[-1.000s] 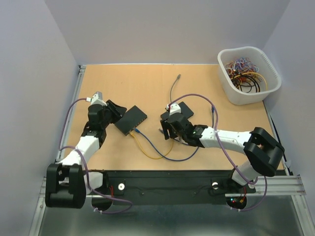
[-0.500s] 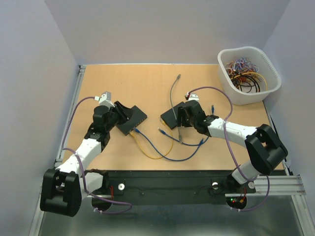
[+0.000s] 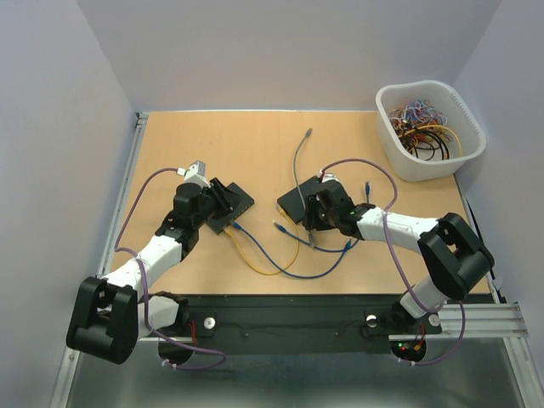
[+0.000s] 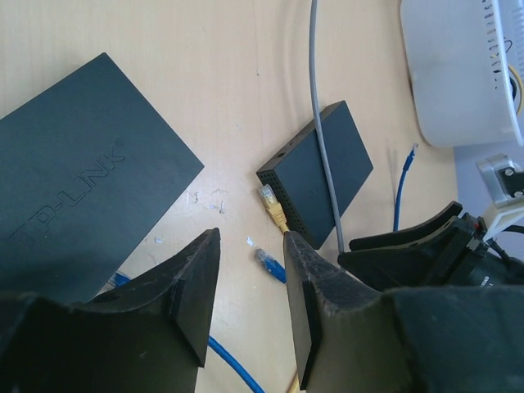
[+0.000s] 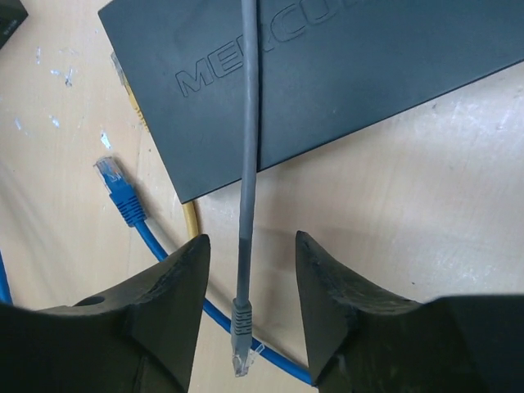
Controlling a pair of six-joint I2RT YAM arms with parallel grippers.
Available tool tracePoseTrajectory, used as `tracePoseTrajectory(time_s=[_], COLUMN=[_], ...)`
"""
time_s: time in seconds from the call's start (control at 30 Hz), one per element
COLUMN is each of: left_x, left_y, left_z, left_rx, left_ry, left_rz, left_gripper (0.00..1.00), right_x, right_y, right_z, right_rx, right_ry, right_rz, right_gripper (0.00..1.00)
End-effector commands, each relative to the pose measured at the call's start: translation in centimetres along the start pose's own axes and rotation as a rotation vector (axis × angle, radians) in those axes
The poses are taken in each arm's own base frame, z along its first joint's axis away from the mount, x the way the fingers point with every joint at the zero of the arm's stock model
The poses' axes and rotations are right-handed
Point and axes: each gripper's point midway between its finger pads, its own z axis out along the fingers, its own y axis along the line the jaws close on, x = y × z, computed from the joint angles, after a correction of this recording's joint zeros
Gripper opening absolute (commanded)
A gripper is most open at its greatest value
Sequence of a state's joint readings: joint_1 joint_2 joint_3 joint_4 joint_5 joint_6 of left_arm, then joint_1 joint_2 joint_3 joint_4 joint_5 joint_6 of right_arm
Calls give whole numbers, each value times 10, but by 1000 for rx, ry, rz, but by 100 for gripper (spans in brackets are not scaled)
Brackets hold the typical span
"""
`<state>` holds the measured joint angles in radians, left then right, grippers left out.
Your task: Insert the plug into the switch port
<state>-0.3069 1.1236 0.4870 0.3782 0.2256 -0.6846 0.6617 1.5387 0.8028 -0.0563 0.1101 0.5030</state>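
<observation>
Two black switches lie on the table: a TP-LINK one [image 3: 236, 204] [image 4: 82, 164] on the left and a MERCUSYS one [image 3: 295, 202] [image 5: 344, 74] [image 4: 319, 168] on the right. A grey cable [image 3: 297, 161] [image 5: 248, 147] runs over the right switch; its grey plug [image 5: 243, 348] lies between my right gripper's fingers. My right gripper [image 3: 313, 216] [image 5: 250, 241] is open just above it. A loose blue plug [image 3: 277, 226] [image 4: 268, 260] [image 5: 115, 184] and a yellow plug [image 4: 274, 205] lie beside the right switch. My left gripper [image 3: 224, 197] [image 4: 251, 237] is open and empty over the left switch's right edge.
A white bin [image 3: 429, 127] [image 4: 458, 65] of coiled cables stands at the back right. Blue and yellow cables [image 3: 280, 263] loop across the table's front middle, both running to the left switch. The blue cable's far end [image 3: 367, 184] lies just in front of my right arm.
My left gripper has moved right, onto the left switch. My right gripper has moved slightly right.
</observation>
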Motion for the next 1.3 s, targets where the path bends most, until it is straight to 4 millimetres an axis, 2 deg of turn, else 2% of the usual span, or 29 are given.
tracePoseTrajectory(time_s=[0.0, 0.17, 0.33, 0.47, 0.53, 0.6, 0.67, 0.7, 0.77, 0.8, 0.9, 1.03, 1.2, 1.27], left_x=[-26, -24, -20, -17, -17, -12, -11, -7, -8, -6, -13, -14, -3, 4], left_y=[-24, -26, -30, -40, -46, -56, -66, -73, -83, -88, -105, -122, -136, -136], left_z=[0, 0, -1, -5, -9, -13, -19, -22, -28, -30, -38, -45, -47, -40], left_rx=[65, 69, 81, 108, 125, 149, 181, 199, 228, 244, 310, 401, 510, 503], left_ry=[-82, -80, -70, -65, -69, -60, -65, -58, -71, -68, -93, -105, -93, -69], left_rz=[18, 16, 19, 26, 32, 42, 55, 66, 76, 80, 95, 98, 68, 59], left_gripper=[48, 48, 48, 48, 48, 48, 48, 48, 48, 48, 48, 49, 56, 58], right_x=[14, 15, 13, 13, 9, -4, -18, -30, -40, -56, -63, -56, -33, -23], right_y=[9, 10, 12, 16, 19, 27, 33, 39, 49, 59, 73, 86, 89, 98], right_z=[5, 3, 2, 2, -2, -13, -24, -36, -52, -67, -92, -116, -125, -130], right_rx=[-49, -61, -73, -90, -104, -130, -157, -183, -238, -292, -389, -499, -548, -576], right_ry=[41, 40, 38, 42, 31, -11, -53, -94, -122, -184, -215, -208, -162, -146], right_rz=[23, 28, 30, 37, 41, 49, 55, 60, 57, 55, 17, -30, -66, -95], right_gripper=[50, 32, 26, 12, 6, 1, 0, 0, 0, 0, 0, 0, 0, 0])
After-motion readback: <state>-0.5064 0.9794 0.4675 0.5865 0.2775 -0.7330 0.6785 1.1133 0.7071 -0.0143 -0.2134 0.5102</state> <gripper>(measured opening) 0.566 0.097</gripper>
